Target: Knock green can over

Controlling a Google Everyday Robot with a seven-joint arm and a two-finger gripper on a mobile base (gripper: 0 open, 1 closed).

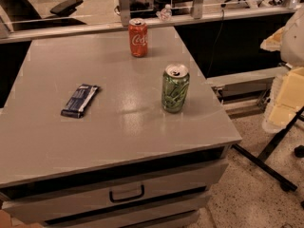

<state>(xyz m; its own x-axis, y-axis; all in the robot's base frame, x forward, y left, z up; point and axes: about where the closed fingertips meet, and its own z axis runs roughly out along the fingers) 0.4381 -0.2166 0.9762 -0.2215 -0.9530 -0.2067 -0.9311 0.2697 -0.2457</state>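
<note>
Green body, pale leafy streaks, silver top with pull tab: the green can (pixel 175 88) stands upright on the grey counter (pixel 118 132), near its right edge. Drawers (pixel 127 193) below; speckled floor (pixel 251 198). Count: one green can, one red-orange cola can (pixel 138 37), one dark blue wrapper (pixel 80 100). End effector: at the far right edge of the view; open.

Green can (pixel 175 89): body showing green with pale leafy streaks; top showing silver.
Cola can (pixel 138 38), behind and left of green can: showing red-orange, white script, silver top.
Wrapper (pixel 80 100), left of green can: showing dark blue with paler band.
Table (pixel 57 141) under green can: showing plain grey, no pattern; drawer fronts (pixel 71 201) showing same grey, handle (pixel 127 194) dark.
Floor (pixel 251 194), right of green can: showing speckled beige.
Gripper (pixel 287 96), far right of green can, well apart: showing cream-yellow and white; struts (pixel 266 160) below showing black.
</note>
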